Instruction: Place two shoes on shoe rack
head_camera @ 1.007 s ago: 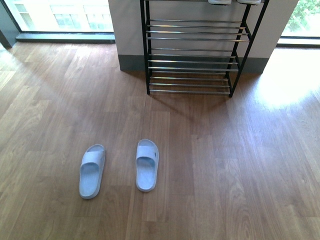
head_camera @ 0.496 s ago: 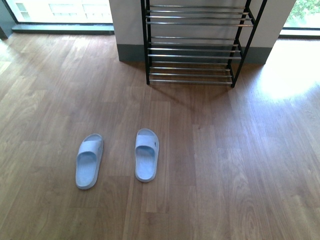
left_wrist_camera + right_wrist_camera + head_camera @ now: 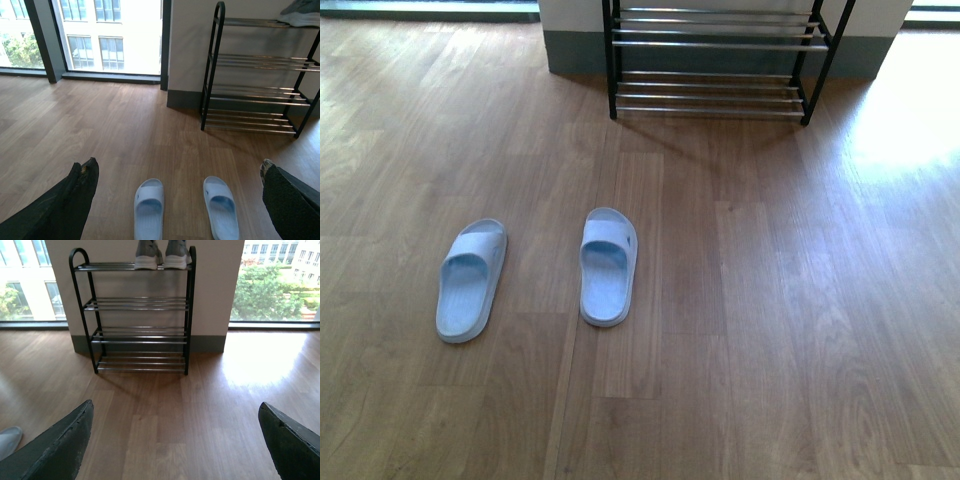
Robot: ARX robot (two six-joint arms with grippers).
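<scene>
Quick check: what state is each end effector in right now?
Left end effector: open, holding nothing.
Right end effector: open, holding nothing.

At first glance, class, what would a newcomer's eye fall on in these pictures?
A pair of pale blue slides lies side by side on the wooden floor, some way in front of the shoe rack. Two grey sneakers stand together on the rack's top shelf.
</scene>
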